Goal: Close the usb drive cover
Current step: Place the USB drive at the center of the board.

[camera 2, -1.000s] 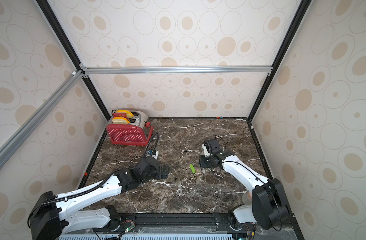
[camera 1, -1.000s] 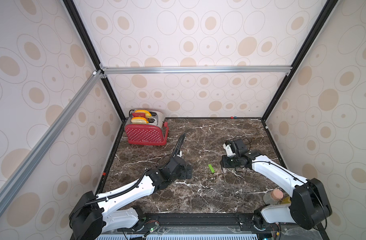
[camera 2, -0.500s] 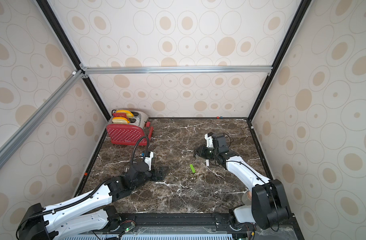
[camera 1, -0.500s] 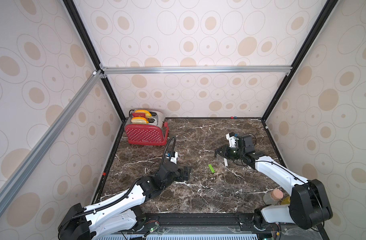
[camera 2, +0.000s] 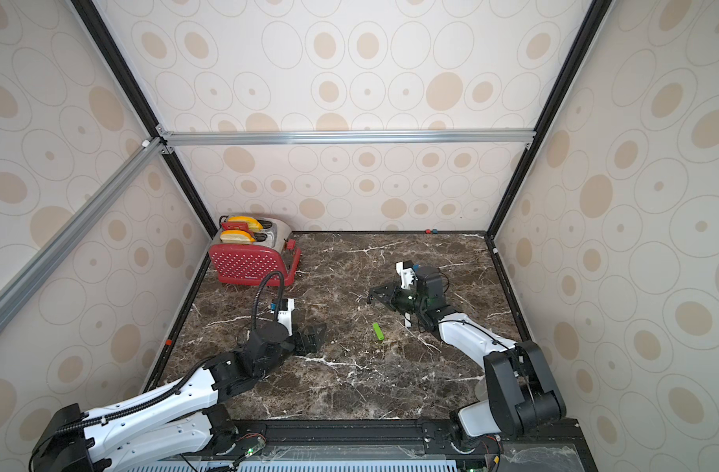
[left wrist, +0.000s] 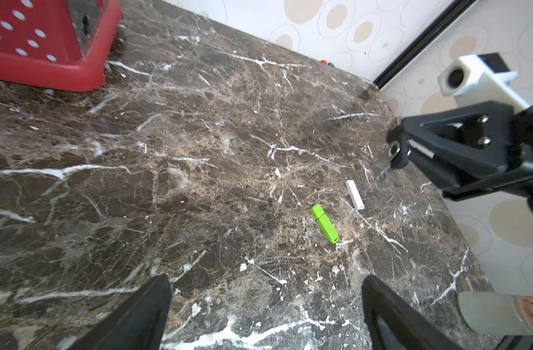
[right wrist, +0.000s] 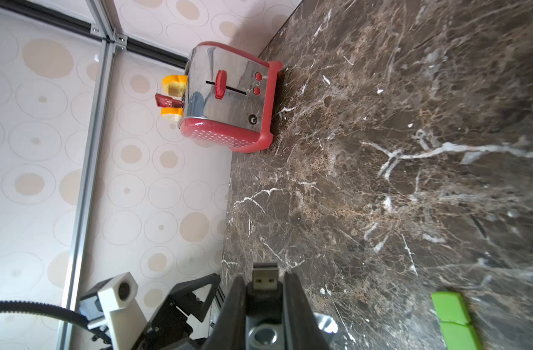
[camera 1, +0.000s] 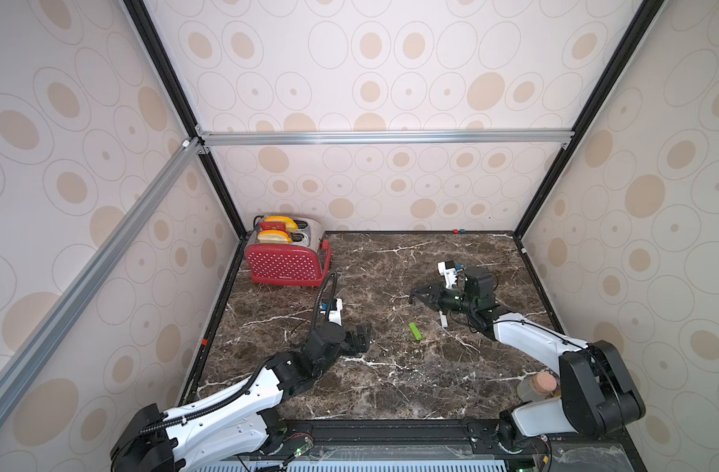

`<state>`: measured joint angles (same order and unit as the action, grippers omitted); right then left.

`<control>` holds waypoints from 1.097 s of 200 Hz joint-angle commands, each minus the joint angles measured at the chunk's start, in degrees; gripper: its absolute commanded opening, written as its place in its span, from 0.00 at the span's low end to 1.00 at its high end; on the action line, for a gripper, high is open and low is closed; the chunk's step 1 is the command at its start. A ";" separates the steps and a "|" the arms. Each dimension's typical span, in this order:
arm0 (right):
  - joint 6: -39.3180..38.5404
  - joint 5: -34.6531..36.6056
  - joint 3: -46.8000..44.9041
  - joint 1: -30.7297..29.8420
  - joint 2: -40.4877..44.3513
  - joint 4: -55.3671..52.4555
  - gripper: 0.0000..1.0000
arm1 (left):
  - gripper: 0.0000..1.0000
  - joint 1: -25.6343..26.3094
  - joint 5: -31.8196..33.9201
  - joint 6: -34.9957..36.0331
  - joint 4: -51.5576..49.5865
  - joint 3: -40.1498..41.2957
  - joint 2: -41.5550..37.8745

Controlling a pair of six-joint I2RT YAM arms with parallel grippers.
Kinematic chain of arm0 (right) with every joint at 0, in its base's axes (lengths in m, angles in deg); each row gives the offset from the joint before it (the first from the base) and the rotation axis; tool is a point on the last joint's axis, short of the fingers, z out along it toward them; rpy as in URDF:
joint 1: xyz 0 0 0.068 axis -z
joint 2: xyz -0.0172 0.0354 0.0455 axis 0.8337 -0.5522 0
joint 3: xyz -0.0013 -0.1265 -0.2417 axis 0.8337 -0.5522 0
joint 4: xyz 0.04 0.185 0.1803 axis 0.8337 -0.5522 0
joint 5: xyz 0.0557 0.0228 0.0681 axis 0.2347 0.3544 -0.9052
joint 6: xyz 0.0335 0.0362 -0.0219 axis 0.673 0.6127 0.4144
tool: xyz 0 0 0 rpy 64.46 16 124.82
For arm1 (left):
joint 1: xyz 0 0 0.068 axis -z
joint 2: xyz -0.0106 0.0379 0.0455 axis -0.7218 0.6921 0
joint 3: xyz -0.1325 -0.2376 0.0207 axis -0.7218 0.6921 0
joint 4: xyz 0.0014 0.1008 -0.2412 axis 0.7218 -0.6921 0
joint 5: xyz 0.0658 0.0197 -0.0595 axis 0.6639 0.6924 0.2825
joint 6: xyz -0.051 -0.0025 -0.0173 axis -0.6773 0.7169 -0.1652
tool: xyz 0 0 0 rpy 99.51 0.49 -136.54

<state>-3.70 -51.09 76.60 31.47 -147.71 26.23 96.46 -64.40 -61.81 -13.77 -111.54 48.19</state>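
My right gripper (camera 1: 417, 296) (camera 2: 373, 295) (right wrist: 265, 291) is raised above the table's right half and lies level, pointing left. It is shut on a black usb drive (right wrist: 265, 280) (left wrist: 392, 148). The bare metal plug sticks out past the fingertips. The drive's silver swivel cover (left wrist: 382, 173) hangs away from the plug, below the fingers. My left gripper (camera 1: 359, 337) (camera 2: 314, 336) (left wrist: 265, 288) is held well above the table left of centre, wide open and empty, facing the right one.
A green usb stick (camera 1: 415, 331) (left wrist: 324, 224) (right wrist: 453, 321) and a small white stick (camera 1: 444, 319) (left wrist: 354, 195) lie on the marble between the arms. A red toaster (camera 1: 286, 261) (right wrist: 228, 97) stands at the back left. A cork-stoppered jar (camera 1: 537, 386) stands at the front right.
The right gripper has risen higher above the table and turned from pointing down to lying level, facing left, with the drive in it. The left arm has shifted only a little; its gripper stays open.
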 commanded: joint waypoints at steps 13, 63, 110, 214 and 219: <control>-7.77 3.18 -0.14 -3.64 -2.50 0.09 0.00 | 0.99 0.27 5.61 0.35 -1.93 -0.98 -3.11; -12.37 3.36 -0.96 -5.46 -12.36 9.48 0.00 | 0.99 0.27 5.94 -0.38 -2.91 -1.04 -2.43; -10.85 0.53 -0.05 -8.05 -21.95 23.35 0.00 | 0.98 0.22 8.24 -0.04 -4.81 -1.04 -3.37; -24.12 10.35 0.03 -16.08 -22.98 15.44 0.00 | 0.98 0.27 9.32 0.05 -6.58 -0.16 -3.93; -24.62 10.95 0.16 -16.76 -22.76 15.00 0.00 | 0.98 0.29 9.45 0.05 -6.61 -0.21 -3.92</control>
<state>-21.56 -44.97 76.14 18.25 -173.17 46.65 96.46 -56.51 -61.79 -19.04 -111.54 44.43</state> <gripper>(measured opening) 0.197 0.985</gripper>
